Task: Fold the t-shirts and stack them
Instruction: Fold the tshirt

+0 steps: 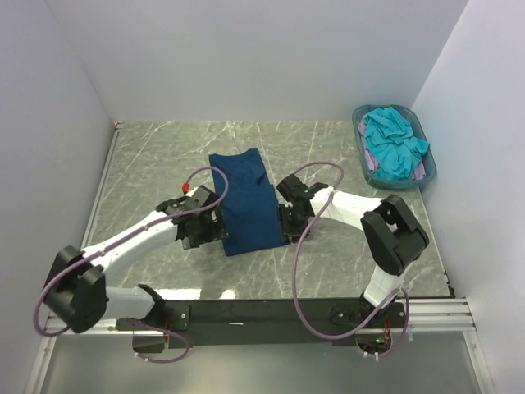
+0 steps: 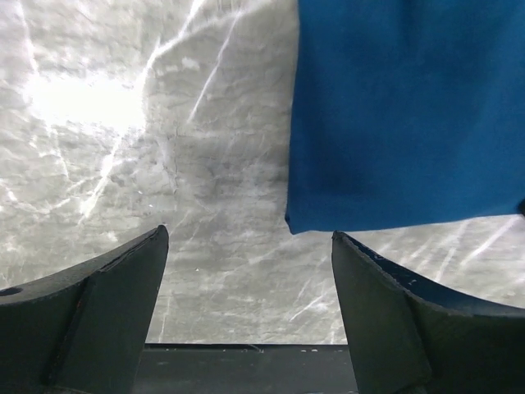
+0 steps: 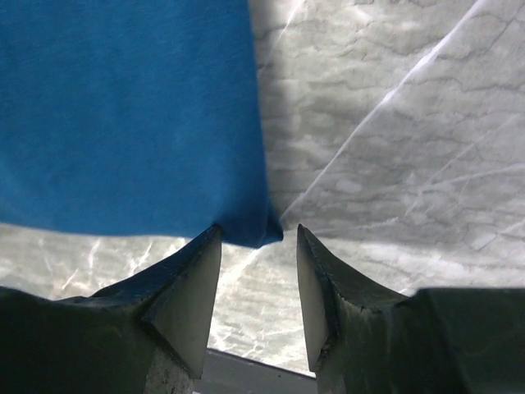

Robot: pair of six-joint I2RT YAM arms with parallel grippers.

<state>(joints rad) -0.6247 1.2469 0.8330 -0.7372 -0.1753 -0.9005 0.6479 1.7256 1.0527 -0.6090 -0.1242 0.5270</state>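
Lilac t-shirt (image 1: 417, 173) mostly hidden under turquoise t-shirt (image 1: 392, 141), navy t-shirt (image 1: 246, 205) folded

the folded dark navy cloth t-shirt (image 2: 410, 107) is cut off by the top and right edges of the left wrist view. in the teal plastic basket (image 1: 358, 131), the pale lilac t-shirt (image 1: 372, 171) is largely covered by the turquoise t-shirt (image 1: 392, 144).

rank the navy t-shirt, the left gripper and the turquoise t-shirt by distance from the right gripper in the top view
1. navy t-shirt, at the right gripper's fingertips
2. left gripper, across the shirt, on the left
3. turquoise t-shirt, in the far-right basket
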